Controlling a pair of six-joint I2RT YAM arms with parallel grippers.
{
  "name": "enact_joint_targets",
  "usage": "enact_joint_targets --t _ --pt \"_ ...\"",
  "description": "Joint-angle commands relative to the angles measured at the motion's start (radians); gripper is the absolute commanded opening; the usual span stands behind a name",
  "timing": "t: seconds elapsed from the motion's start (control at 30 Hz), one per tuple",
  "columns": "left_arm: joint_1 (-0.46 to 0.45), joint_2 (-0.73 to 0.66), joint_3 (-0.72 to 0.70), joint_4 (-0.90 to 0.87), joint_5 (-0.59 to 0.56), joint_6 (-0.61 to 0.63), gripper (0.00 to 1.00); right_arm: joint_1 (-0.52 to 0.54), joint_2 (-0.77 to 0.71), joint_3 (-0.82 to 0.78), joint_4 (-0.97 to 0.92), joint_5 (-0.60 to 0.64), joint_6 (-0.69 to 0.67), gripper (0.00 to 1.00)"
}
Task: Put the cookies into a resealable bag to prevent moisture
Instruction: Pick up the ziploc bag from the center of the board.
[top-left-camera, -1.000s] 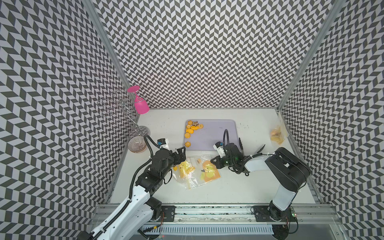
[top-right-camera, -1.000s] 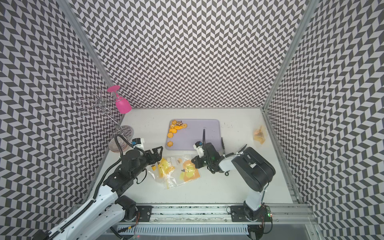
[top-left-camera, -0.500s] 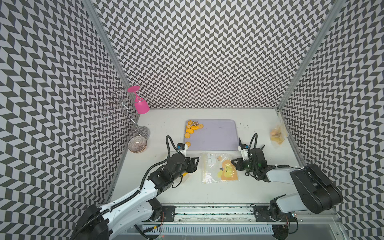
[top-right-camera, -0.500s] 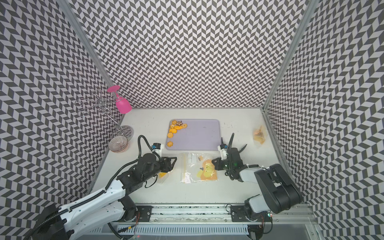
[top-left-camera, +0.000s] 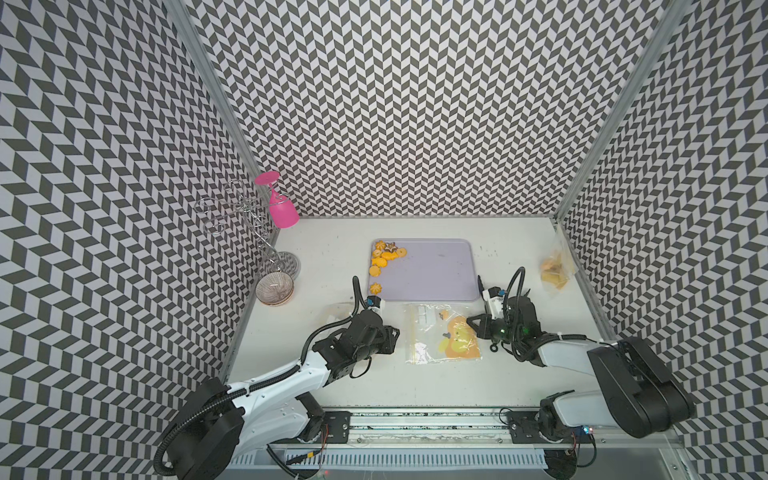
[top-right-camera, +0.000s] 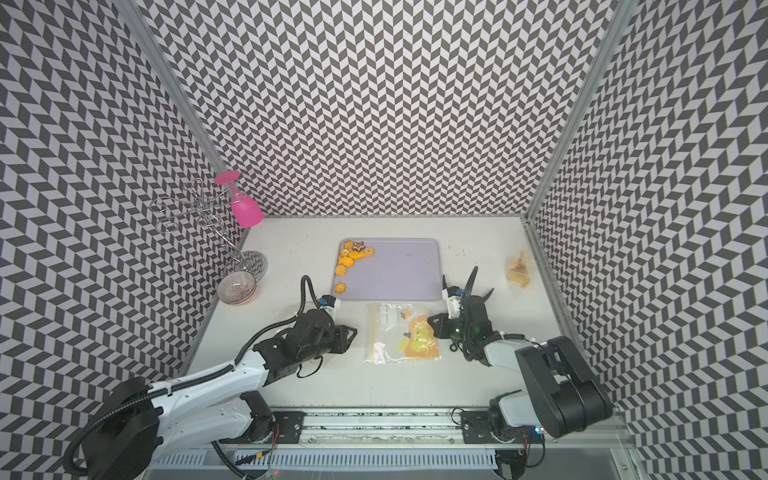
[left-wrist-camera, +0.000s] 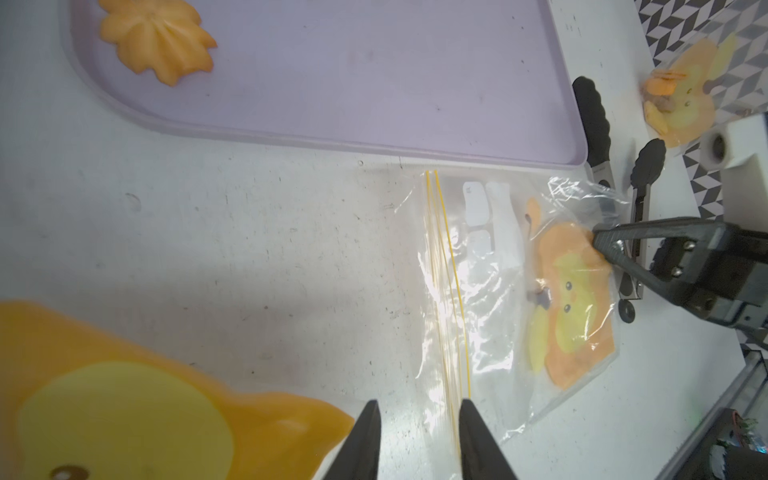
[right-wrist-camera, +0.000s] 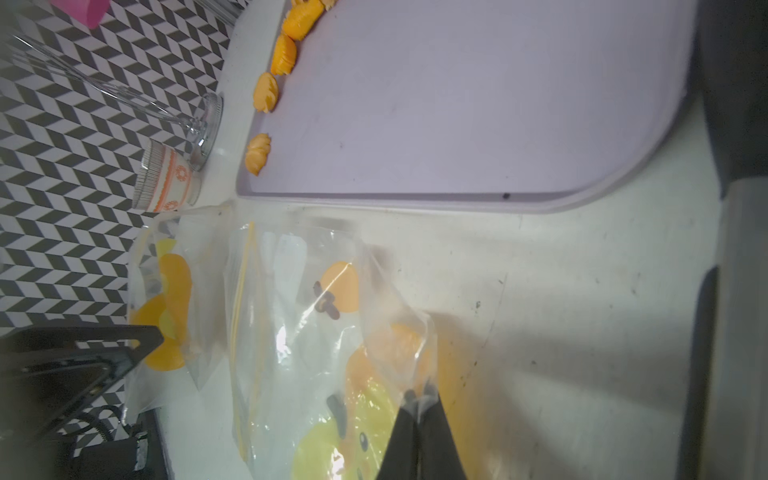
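Several orange-yellow cookies (top-left-camera: 384, 257) (top-right-camera: 351, 253) lie along the left side of a lavender tray (top-left-camera: 436, 270) (top-right-camera: 399, 270); a flower-shaped one (left-wrist-camera: 158, 39) shows in the left wrist view. A clear resealable bag (top-left-camera: 428, 332) (top-right-camera: 390, 332) (left-wrist-camera: 490, 270) with a chick print lies flat in front of the tray. My right gripper (top-left-camera: 469, 322) (right-wrist-camera: 417, 395) is shut on its right edge. My left gripper (top-left-camera: 397, 338) (left-wrist-camera: 419, 403) sits low at the bag's zip end. Its jaws stand narrowly apart, the yellow zip lines beside one finger.
A second chick-print bag (left-wrist-camera: 104, 395) (right-wrist-camera: 166, 299) lies by my left gripper. A third bag (top-left-camera: 555, 270) (top-right-camera: 518, 270) holding cookies rests at the right wall. Black tongs (left-wrist-camera: 598, 124) lie near the tray's corner. A bowl (top-left-camera: 274, 289) and a wire rack with a pink glass (top-left-camera: 280, 203) stand far left.
My right gripper dragged the chick bag to the right, away from the second bag. My left gripper followed toward the zip end and its jaws narrowed a lot.
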Motion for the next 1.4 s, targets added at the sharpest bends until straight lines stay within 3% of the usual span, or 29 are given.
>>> enact_joint_targets --t 0.0,0.2,0.4,0.6,0.73,1.1,1.23,1.37 --pt "0.002 0.014 0.034 0.029 -0.019 -0.004 0.33 -0.003 -0.121 -0.013 0.042 -0.043 -0.007 0.00" --pt "0.173 -0.060 0.028 0.200 0.104 0.030 0.51 -0.002 -0.400 0.036 -0.164 0.005 -0.116 0.00" --pt "0.214 -0.127 0.095 0.295 0.098 0.141 0.79 -0.003 -0.630 0.165 -0.344 0.074 -0.190 0.00" --pt "0.258 -0.144 0.106 0.453 0.167 0.166 0.81 -0.003 -0.667 0.385 -0.538 0.148 -0.295 0.00" --pt "0.264 -0.167 0.099 0.534 0.167 0.186 0.83 -0.002 -0.668 0.486 -0.564 0.161 -0.352 0.00" --pt "0.297 -0.228 0.143 0.550 0.339 0.273 0.81 -0.005 -0.541 0.690 -0.518 -0.045 -0.360 0.00" --pt "0.308 -0.232 0.143 0.616 0.388 0.298 0.81 -0.025 -0.488 0.764 -0.494 -0.207 -0.345 0.00" --pt "0.312 -0.276 0.123 0.681 0.399 0.343 0.85 -0.082 -0.450 0.800 -0.409 -0.396 -0.233 0.00"
